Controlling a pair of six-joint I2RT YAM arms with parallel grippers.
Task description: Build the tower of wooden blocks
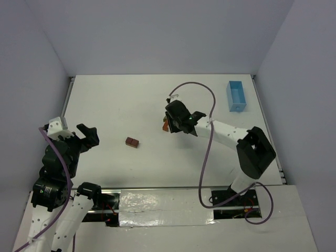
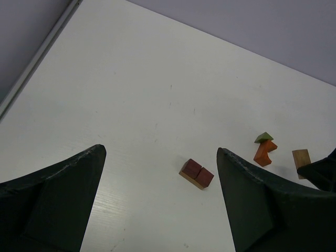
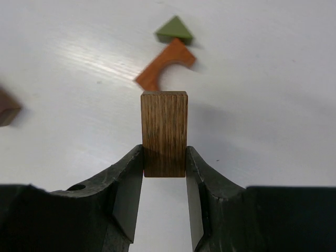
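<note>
Brown wood block (image 3: 164,134) clamped upright between right gripper (image 3: 164,160) jaws, near table centre; table contact cannot be told. Orange arch block (image 3: 165,65) lies at its 9 o'clock, green wedge (image 3: 175,29) just beside arch's far end. Reddish-brown block pair (image 1: 132,142) seen at 8 o'clock from right gripper, apart. Left gripper (image 2: 160,157) jaws spread wide, nothing held. Light-blue tray (image 1: 235,95) at right gripper's 2 o'clock, well apart.
</note>
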